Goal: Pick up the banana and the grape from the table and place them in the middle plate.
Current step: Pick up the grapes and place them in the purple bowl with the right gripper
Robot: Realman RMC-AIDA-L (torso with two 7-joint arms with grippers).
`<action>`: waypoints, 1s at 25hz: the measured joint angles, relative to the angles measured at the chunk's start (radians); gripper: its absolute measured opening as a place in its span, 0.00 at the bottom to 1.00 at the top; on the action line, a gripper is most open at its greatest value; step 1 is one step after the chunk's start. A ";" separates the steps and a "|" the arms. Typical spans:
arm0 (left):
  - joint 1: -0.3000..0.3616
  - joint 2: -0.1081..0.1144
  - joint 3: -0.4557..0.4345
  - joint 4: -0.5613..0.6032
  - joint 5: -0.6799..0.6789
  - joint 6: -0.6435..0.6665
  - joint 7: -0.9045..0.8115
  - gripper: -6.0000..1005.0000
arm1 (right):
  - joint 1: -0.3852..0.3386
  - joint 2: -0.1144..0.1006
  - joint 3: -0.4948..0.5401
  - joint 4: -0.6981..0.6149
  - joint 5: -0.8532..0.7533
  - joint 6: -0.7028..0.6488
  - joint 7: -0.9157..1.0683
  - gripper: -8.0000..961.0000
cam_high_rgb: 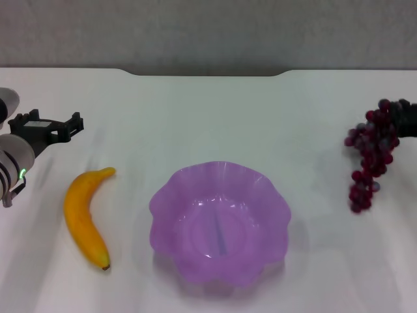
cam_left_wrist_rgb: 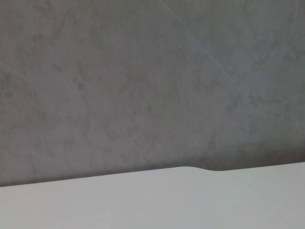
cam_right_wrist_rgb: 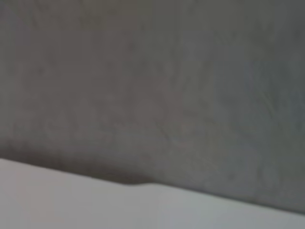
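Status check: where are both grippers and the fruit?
Left gripper above yellow banana, apart. Right gripper at dark red grape bunch. Translucent purple scalloped plate holds no fruit.

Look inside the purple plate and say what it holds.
Nothing lies inside the plate; only its bare purple bottom shows. The banana lies on the table to its left, and the grapes hang at the right gripper.

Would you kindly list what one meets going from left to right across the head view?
Left claw → banana → middle plate → grape → right claw, at the grape's stem end. All sit on or over the white table.
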 joint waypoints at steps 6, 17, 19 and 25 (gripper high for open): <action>-0.001 0.000 0.000 0.002 0.000 0.000 0.000 0.79 | 0.012 0.001 -0.005 -0.040 0.000 0.040 -0.009 0.16; -0.005 0.000 0.000 0.006 0.002 0.000 0.000 0.79 | 0.025 0.004 -0.025 -0.158 0.000 0.197 -0.007 0.16; -0.008 0.000 0.000 0.007 0.004 0.000 0.000 0.79 | 0.032 0.006 -0.040 -0.179 0.000 0.232 0.003 0.16; -0.012 0.001 0.000 0.013 0.005 0.000 0.000 0.79 | 0.032 0.005 -0.135 -0.287 0.000 0.260 0.045 0.16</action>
